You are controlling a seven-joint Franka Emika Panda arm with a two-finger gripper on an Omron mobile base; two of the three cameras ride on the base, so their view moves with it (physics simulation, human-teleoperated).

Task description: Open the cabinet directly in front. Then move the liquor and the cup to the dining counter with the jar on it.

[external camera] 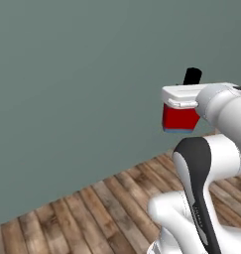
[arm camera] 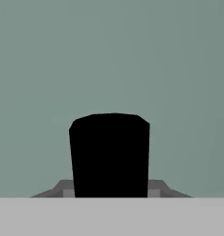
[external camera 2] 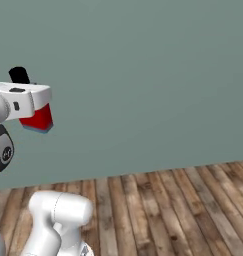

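Note:
My gripper (external camera: 183,105) is shut on the liquor (external camera: 179,119), held up in the air in front of a plain wall. Below the white hand hangs the bottle's red label with a thin blue edge, and its black cap (external camera: 192,76) sticks up above the hand. In the right base view the liquor (external camera 2: 39,119) sits at the far left under the hand, with my gripper (external camera 2: 33,107) around it. In the hand view the black cap (arm camera: 109,154) stands between the grey fingertips (arm camera: 62,188). The cabinet, the cup, the dining counter and the jar are out of view.
A flat grey-green wall (external camera: 82,89) spans the scene ahead. A wooden plank floor (external camera 2: 168,210) runs from the wall's foot towards the base.

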